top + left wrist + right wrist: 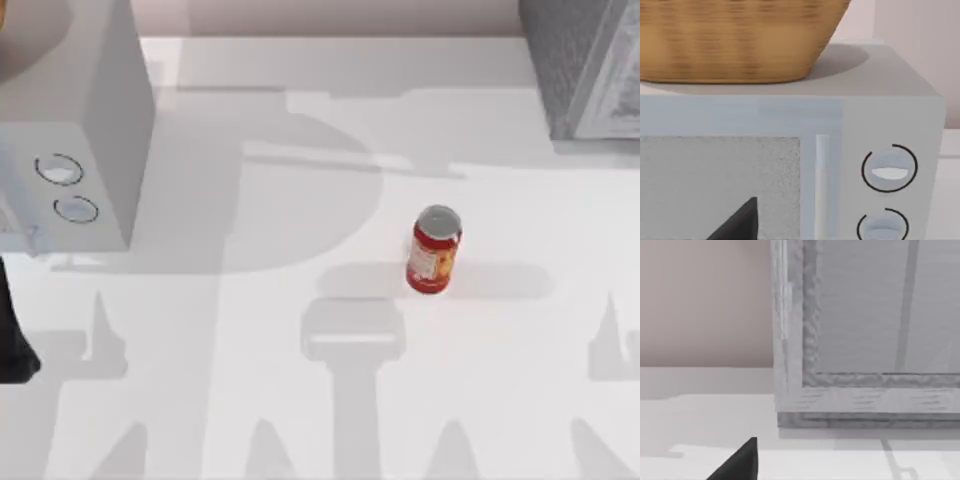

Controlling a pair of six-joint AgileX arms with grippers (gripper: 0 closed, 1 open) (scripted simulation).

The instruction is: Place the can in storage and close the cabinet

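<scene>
A white table (300,420) seen from above. At the upper left of the top view stands a grey microwave (85,150), its front facing the lower edge of the frame, with two round dials (60,170) one below the other on its right side. A dark piece of the left arm (12,340) shows at the left edge, below the microwave. Right of centre the can (433,250) stands upright on the bare table, red and orange label, plain silver top, well apart from everything else. At the upper right corner is the cabinet (580,65), a grey box cut off by the frame.

In the left wrist view the microwave (890,100) is close, front on: a speckled door window on the left, the two dials (889,169) on the right. A woven basket (735,40) sits on its top. One black fingertip of the left gripper (740,222) shows at the lower edge; whether its jaws are apart or together cannot be told.

In the right wrist view the cabinet (865,330) takes up the upper right, a pale framed panel standing on the table (700,415). One black fingertip of the right gripper (740,462) shows at the lower edge; the state of its jaws cannot be told either.
</scene>
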